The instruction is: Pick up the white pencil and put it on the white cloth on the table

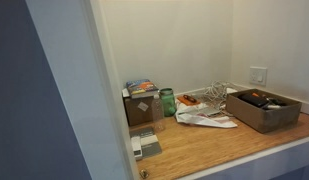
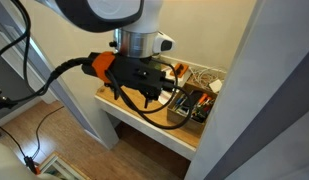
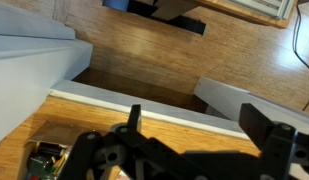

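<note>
The counter (image 1: pixel 244 145) fills the lower half of the alcove in an exterior view, and its pale front edge crosses the wrist view from left to right. Above that edge, at the centre of an exterior view, the tool (image 2: pixel 144 96) is held in the air. Its fingers are seen spread wide in the wrist view, with nothing between them, so it is judged empty and open.

The step in hand is taken to be the approach, with nothing grasped yet. An open cardboard box (image 1: pixel 262 112) stands at the right of the frame, and a smaller brown box (image 1: pixel 140 108) at the left. Between them, near the centre, the white cloth (image 1: pixel 206 119) lies crumpled on the wood. A green jar (image 1: pixel 167 101) stands just left of it.

The white pencil cannot be made out in any view, being too small or hidden. The next move therefore calls for the pencil to be found first, then for the tool to be carried inward over the counter and lowered.

No brand, label or writing can be read.
</note>
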`<state>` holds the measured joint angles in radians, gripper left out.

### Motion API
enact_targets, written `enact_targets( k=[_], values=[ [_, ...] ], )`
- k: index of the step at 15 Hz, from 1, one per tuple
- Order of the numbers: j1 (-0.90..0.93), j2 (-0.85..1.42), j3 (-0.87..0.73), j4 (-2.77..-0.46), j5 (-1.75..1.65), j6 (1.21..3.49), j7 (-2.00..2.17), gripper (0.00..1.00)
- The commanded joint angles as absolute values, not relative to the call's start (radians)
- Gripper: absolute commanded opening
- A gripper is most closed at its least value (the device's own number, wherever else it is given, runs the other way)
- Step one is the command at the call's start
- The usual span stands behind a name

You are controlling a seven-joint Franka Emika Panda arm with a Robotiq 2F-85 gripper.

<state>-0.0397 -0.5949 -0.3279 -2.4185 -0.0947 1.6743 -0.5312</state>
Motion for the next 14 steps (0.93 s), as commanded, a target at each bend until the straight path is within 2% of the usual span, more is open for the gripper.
enact_targets(
  k=[1,9,14],
  values=[
    [-0.040,-0.563,-0.278,-2.399,-0.077,1.763,-0.483,1.00],
    [-0.016,-0.407,-0.072,-2.304,-0.079,1.956,-0.148,1.00],
    [-0.050,-0.264,-0.019,-2.233,-0.119,2.017,0.085,1.00]
  ],
)
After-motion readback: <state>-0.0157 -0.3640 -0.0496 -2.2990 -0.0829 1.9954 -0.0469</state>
